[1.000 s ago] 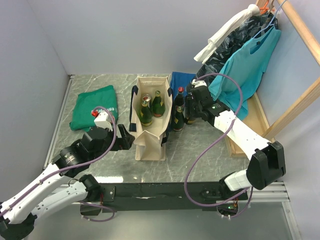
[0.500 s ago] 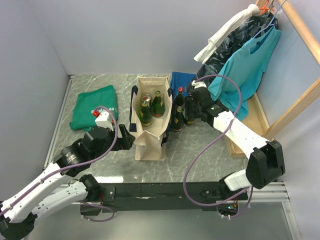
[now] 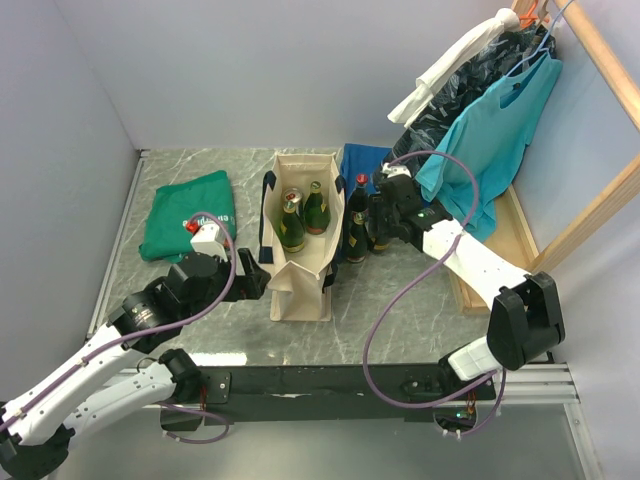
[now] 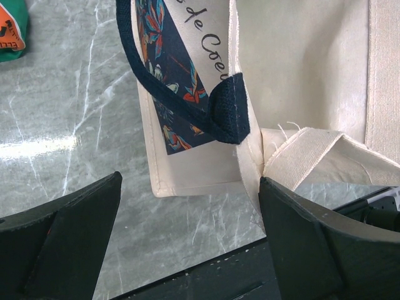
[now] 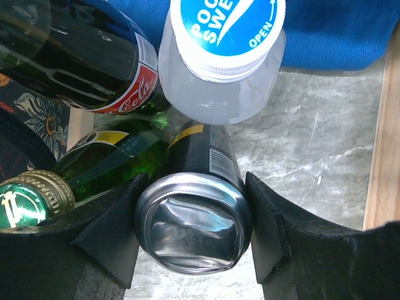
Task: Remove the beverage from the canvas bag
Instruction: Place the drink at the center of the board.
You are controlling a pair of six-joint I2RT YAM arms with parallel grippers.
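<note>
Beside the canvas bag's (image 3: 300, 275) right wall, right claw (image 5: 195, 220) pinches a can (image 5: 191, 237).

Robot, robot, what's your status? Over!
Left gripper open beside canvas bag. Right gripper shut on black can, outside bag, among loose bottles. Green bottles inside bag.

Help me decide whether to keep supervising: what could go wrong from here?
The right gripper is closed on the can, which is crowded by the green bottle and the clear bottle; releasing or backing off could knock one over.
The left gripper hangs open at a corner of the canvas bag, gripping nothing; a nudge might shift the bag with bottles inside, or a finger might snag the navy handle.
</note>
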